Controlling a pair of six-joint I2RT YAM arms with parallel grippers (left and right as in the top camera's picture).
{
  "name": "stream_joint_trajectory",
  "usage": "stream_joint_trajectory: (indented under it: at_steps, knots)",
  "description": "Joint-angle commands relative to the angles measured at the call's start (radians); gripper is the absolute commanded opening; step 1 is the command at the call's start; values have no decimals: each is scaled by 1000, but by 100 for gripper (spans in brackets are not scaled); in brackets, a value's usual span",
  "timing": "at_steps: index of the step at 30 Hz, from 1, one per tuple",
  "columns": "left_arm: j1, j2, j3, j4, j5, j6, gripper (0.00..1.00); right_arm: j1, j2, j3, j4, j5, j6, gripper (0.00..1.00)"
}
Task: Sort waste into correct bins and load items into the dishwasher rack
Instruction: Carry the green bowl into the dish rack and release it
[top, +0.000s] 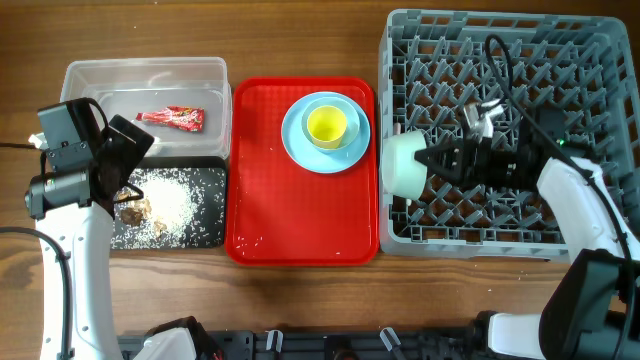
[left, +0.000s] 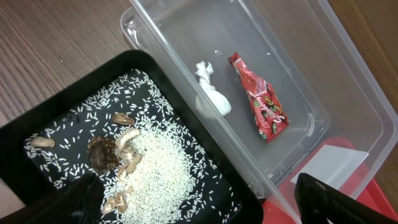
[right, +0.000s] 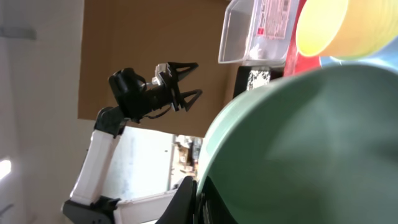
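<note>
I log R gripper (top: 428, 160) clenched on the mint-green bowl (top: 400, 165), which stands on edge just ahead of it at the dishwasher rack (top: 560, 40) wall, with bare pegs either side. L gripper (top: 128, 160) released, jaws wide, black tray (top: 205, 235) and clear tub (top: 75, 75) edges below.

Both my arms share one look: white shells over black joints. My left arm (top: 78, 262) has a long white link, rounded black joint housings above it, and a boxy black camera block (top: 68, 125) at the wrist. A thin black cable (top: 22, 232) curves beside it. My left gripper (right: 198, 78) is black, its fingers (right: 184, 65) thin triangular frames with hollow middles. My right arm (top: 588, 218) has the same white link, then a run of black wrist parts ending in my black right gripper (top: 428, 160). Another black cable (top: 503, 60) loops off that wrist. Two white bases (top: 520, 330) sit by a black rail (top: 330, 345).
</note>
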Motion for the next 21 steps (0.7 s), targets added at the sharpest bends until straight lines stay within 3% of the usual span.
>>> stream_joint_trajectory:
  at_steps: [1, 11, 21]
  knots:
    - [5, -10, 8, 2, -3, 16, 100, 0, -1, -61, 32, -74, -27, 4]
    - [5, -10, 8, 2, -3, 16, 100, -2, -1, -63, 27, 208, 34, 4]
    - [5, -10, 8, 2, -3, 16, 100, -128, -1, -63, -43, 406, 18, 7]
